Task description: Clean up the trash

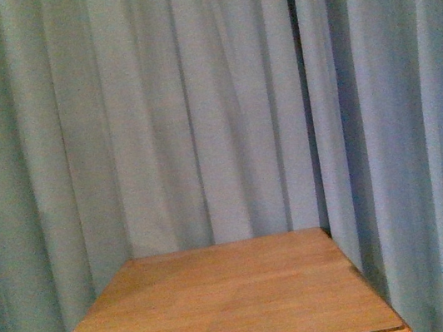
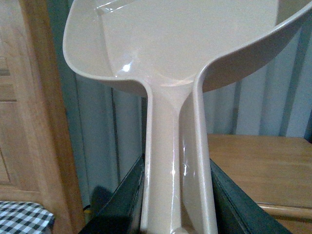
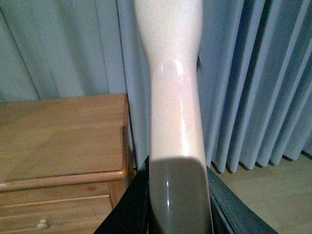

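Observation:
In the left wrist view a beige dustpan (image 2: 175,44) fills the frame, its handle running down between the dark fingers (image 2: 122,200) of my left gripper (image 2: 176,204), which is shut on it. The pan's inside shows nothing in it. My right gripper (image 3: 178,204) is shut on the pale handle of the brush (image 3: 173,87); a few dark bristles peek out beside the handle near the curtain. The trash is out of view in all three views. Neither arm shows in the front view.
A wooden cabinet top (image 1: 218,301) stands straight ahead against grey-blue curtains (image 1: 193,94). The right wrist view shows that cabinet (image 3: 58,136) with a drawer knob (image 3: 43,224) and wooden floor (image 3: 263,190). A checked black-and-white cloth (image 2: 22,217) and a wooden frame appear in the left wrist view.

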You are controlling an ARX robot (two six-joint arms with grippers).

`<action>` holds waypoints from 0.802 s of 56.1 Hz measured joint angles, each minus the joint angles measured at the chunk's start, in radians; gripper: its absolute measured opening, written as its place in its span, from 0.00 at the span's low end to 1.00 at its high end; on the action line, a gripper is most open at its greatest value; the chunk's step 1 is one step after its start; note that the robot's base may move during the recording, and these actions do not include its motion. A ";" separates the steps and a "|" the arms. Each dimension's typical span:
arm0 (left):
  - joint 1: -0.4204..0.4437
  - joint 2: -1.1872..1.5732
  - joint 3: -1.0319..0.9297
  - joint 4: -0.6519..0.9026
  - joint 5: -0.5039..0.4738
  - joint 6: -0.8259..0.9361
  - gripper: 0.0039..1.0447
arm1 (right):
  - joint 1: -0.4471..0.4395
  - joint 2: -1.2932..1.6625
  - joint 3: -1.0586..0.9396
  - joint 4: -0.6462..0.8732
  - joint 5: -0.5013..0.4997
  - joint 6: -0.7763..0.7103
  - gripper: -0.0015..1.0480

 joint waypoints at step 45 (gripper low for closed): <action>0.003 -0.004 -0.002 -0.001 -0.011 -0.005 0.27 | 0.003 0.003 -0.003 0.000 -0.007 0.007 0.19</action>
